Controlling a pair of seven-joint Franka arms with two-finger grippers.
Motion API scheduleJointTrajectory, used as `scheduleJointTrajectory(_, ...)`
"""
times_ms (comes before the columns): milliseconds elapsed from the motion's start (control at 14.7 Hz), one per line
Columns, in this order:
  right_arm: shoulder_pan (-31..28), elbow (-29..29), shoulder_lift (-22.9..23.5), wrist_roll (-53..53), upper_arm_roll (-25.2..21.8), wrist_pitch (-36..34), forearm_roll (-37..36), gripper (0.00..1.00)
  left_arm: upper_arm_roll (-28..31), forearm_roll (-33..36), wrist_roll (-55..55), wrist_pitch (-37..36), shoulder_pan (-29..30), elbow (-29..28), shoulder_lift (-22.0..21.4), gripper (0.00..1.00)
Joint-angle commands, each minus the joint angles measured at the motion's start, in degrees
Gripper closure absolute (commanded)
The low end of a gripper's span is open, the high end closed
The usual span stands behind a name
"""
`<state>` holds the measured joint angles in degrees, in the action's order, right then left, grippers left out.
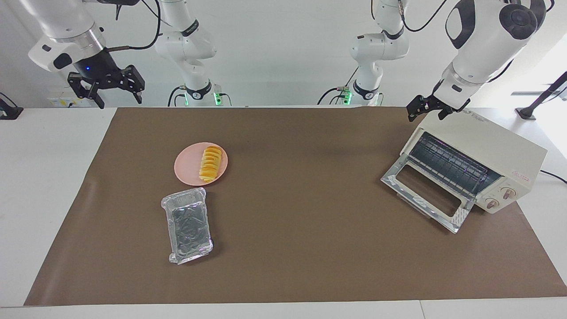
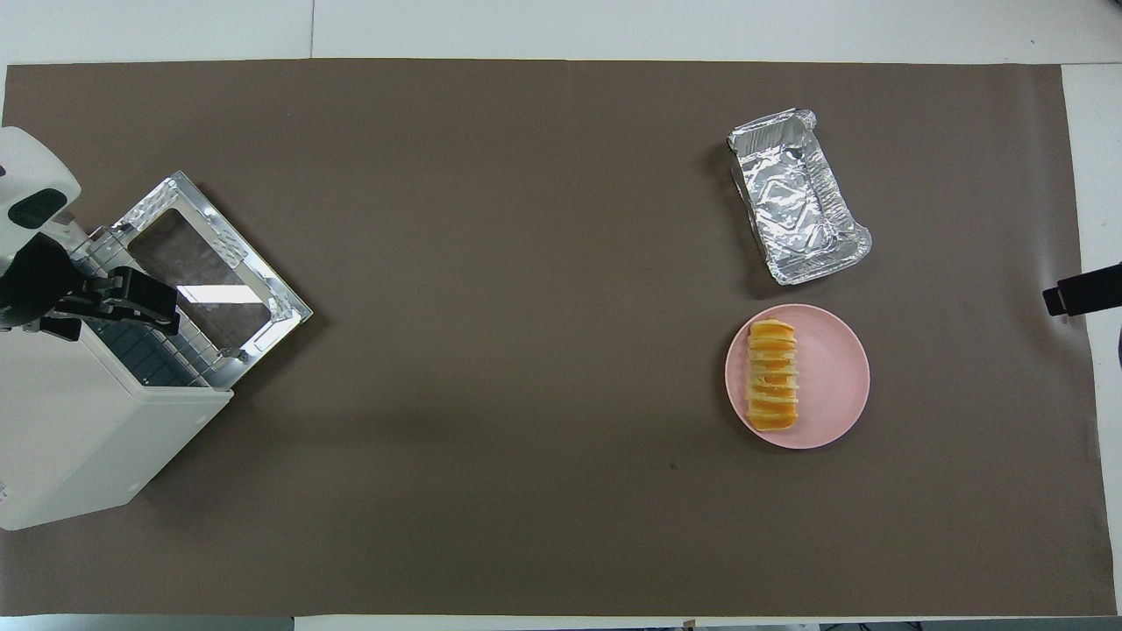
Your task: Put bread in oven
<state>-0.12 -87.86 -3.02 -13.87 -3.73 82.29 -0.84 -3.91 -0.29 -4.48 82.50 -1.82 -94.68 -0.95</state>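
Facing view shows both pairs of fingers spread and empty: the right gripper point(image 1: 107, 88) raised at its own end of the table, the left gripper point(image 1: 429, 109) over the oven point(image 1: 483, 150). Its door is down already. The bread point(image 1: 211, 163) lies untouched on the pink plate point(image 1: 186, 170), beside the foil tray point(image 1: 188, 224); everything else remains. Facing view shows the glass door's point(image 2: 210, 280) full face.

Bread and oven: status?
Both claws open, empty: left over oven, right waiting. Bread on pink plate. Oven door down, path clear.
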Motion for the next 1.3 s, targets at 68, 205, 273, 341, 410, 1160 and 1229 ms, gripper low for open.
scheduleJointTrajectory(68, 0.0, -0.8, -0.5, -0.9, -0.1, 1.0, -0.6, 0.0, -0.4, 0.9, 0.1, 0.8, 0.6, -1.0, -1.2, 0.0)
scheduleJointTrajectory(205, 0.0, -0.8, -0.5, -1.2, -0.1, 0.9, -0.6, 0.0, -0.4, 0.9, 0.1, 0.8, 0.6, -1.0, -1.2, 0.0)
scheduleJointTrajectory(273, 0.0, -0.8, -0.5, -1.1, -0.1, 0.9, -0.6, 0.0, -0.4, 0.9, 0.1, 0.8, 0.6, -1.0, -1.2, 0.0)
scheduleJointTrajectory(341, 0.0, -0.8, -0.5, -0.9, -0.1, 0.9, -0.6, 0.0, -0.4, 0.9, 0.1, 0.8, 0.6, -1.0, -1.2, 0.0)
scheduleJointTrajectory(410, -0.1, -1.1, -0.7, -0.8, -0.1, 0.9, -0.5, 0.0, -0.4, 0.8, 0.1, 0.8, 0.6, -1.0, -1.2, 0.0)
scheduleJointTrajectory(1160, 8.0, -27.3, -11.2, 9.5, 0.0, 15.9, -0.7, 0.0, -0.4, 0.9, 0.1, 0.8, 0.6, -1.0, -1.2, 0.0)
scheduleJointTrajectory(1229, 9.5, -30.4, -11.4, 12.4, 0.0, 18.2, -0.7, 0.0, -0.4, 0.9, 0.1, 0.8, 0.7, -1.0, -1.2, 0.0)
